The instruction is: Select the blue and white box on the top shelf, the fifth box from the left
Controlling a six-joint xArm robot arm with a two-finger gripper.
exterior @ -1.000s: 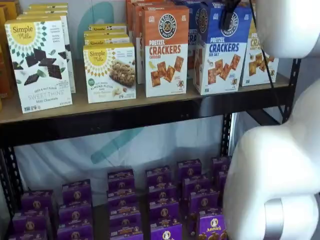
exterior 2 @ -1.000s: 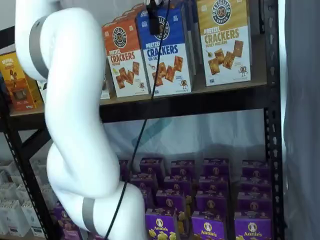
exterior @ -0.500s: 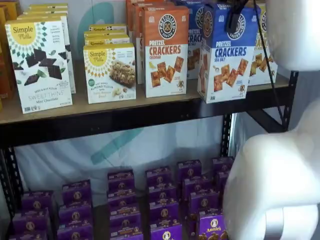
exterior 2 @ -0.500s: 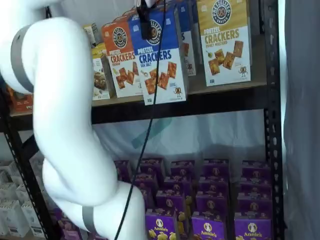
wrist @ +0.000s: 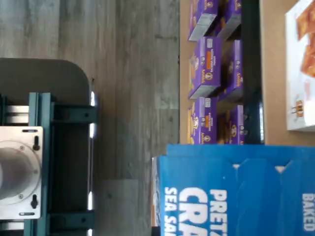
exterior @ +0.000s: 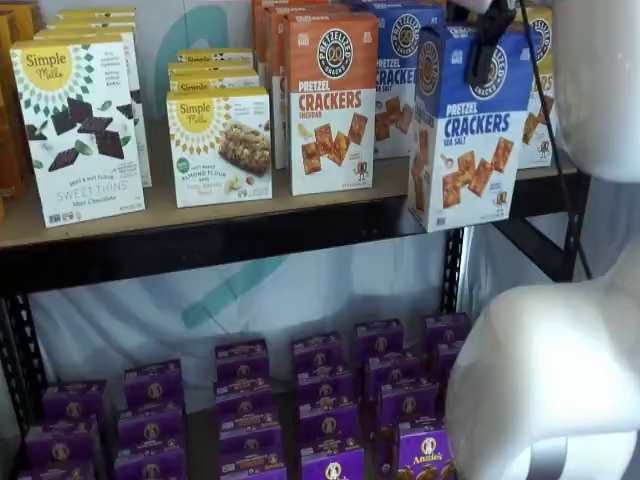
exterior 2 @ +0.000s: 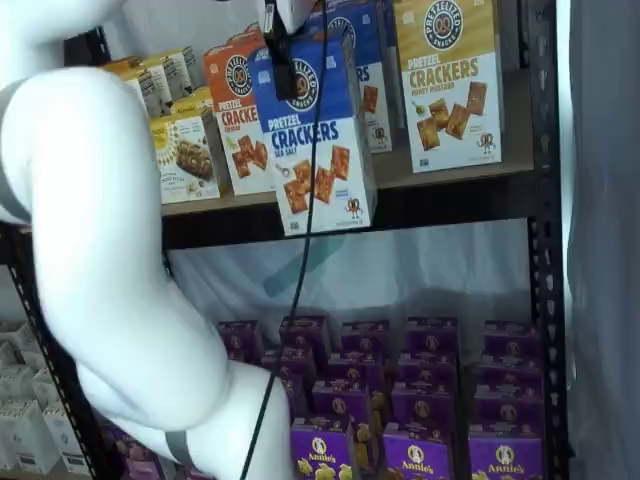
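Blue and white box (exterior: pixel 470 125) gripped at its blue top by the gripper (exterior: pixel 490 45), black fingers (exterior 2: pixel 283 62) clamped on the carton, one finger lying against its front face over the round logo in both shelf views. Held clear of the top shelf (exterior: pixel 200 240), out in front of the black front rail, bottom edge hanging in front of the rail and slightly tilted. Seen also in the wrist view (wrist: pixel 236 196), blue panel with white lettering filling the corner.

Behind it on the top shelf, another blue carton (exterior: pixel 400 70) of the same kind. Just beside that gap, an orange-topped cheddar carton (exterior: pixel 332 100) upright at the shelf's front edge. On the far side of the held box, a yellow-topped carton (exterior 2: pixel 448 80) upright on the board. Below the top shelf, rows of purple boxes (exterior: pixel 320 400).
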